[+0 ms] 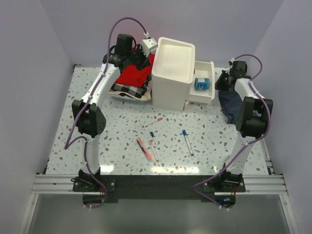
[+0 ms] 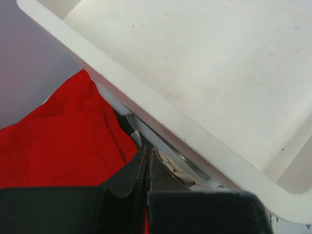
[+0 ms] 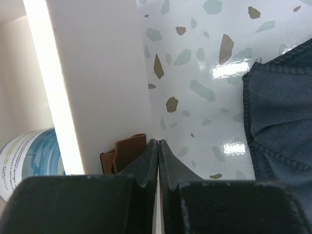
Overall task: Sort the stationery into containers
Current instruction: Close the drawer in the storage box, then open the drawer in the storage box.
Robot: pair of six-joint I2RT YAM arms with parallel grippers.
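White, smooth plastic forms the boxy drawer unit [image 1: 173, 73]. Its pulled-out drawer [image 1: 204, 63] holds a blue container [image 3: 27, 156] whose pale label carries print too small to read. On the glossy terrazzo-patterned table [image 1: 219, 146] lie a thin pink-capped pen [image 1: 153, 122], a blue-capped pen [image 1: 187, 142] and an orange-red marker [image 1: 143, 148]. Left gripper [image 2: 147, 151]: fingers pressed together, empty, between the unit's rim and a red cloth [image 2: 58, 141]. Right gripper [image 3: 159, 144]: likewise closed on nothing, beside the drawer's brown handle [image 3: 127, 151] and a ribbed blue-grey cloth [image 3: 282, 122].

Bright overhead light, glossy tabletop [image 1: 214, 141] glare
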